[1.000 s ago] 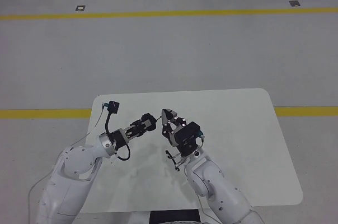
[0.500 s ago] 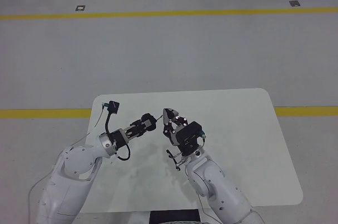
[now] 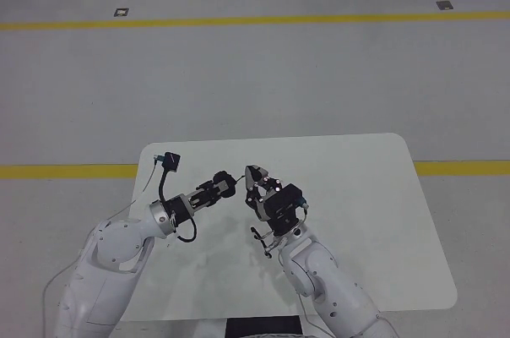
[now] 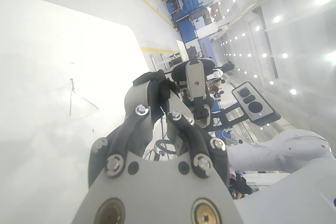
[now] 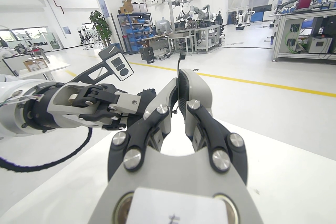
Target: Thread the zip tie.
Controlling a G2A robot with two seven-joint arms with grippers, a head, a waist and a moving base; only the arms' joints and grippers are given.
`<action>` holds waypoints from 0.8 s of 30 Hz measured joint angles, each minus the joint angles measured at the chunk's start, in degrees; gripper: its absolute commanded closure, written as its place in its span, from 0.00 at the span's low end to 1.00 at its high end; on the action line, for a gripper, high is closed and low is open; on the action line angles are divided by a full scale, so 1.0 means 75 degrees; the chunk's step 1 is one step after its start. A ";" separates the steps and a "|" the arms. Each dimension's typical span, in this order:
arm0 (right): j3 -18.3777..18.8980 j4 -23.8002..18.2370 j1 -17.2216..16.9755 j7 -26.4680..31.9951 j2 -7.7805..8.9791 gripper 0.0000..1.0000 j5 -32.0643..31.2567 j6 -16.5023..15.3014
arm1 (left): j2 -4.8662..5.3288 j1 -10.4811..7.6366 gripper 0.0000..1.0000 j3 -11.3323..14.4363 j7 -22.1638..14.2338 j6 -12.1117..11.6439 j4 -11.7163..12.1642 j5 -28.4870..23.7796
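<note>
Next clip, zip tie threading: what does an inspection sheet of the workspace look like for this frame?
Surface: white table with rounded corners.
Job's things: black zip tie, its head poking out past the right gripper's fingertips, held above the table.
Clutter: a few thin dark strands on the table; cannot tell what they are.
Grippers: right gripper shut on the zip tie; left gripper shut, a thin strap running from its tips towards the right one, apparently the tie's tail.
Cables: black sleeved cable looping below the left arm's wrist.
Surroundings: yellow floor lines; workbenches and blue shelving behind.
</note>
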 measured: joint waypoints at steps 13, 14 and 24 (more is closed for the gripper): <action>-0.0011 0.0018 0.0036 -0.0003 -0.0011 1.00 0.0026 0.0052 | 0.0005 -0.0032 1.00 0.0115 0.0179 0.0032 0.0004 0.0028; -0.0013 0.0021 0.0039 -0.0004 -0.0012 1.00 0.0029 0.0055 | 0.0010 -0.0037 1.00 0.0124 0.0185 0.0030 0.0007 0.0020; -0.0014 0.0038 0.0067 -0.0023 -0.0021 1.00 0.0034 0.0101 | 0.0071 -0.0063 1.00 0.0164 0.0205 0.0005 0.0015 -0.0053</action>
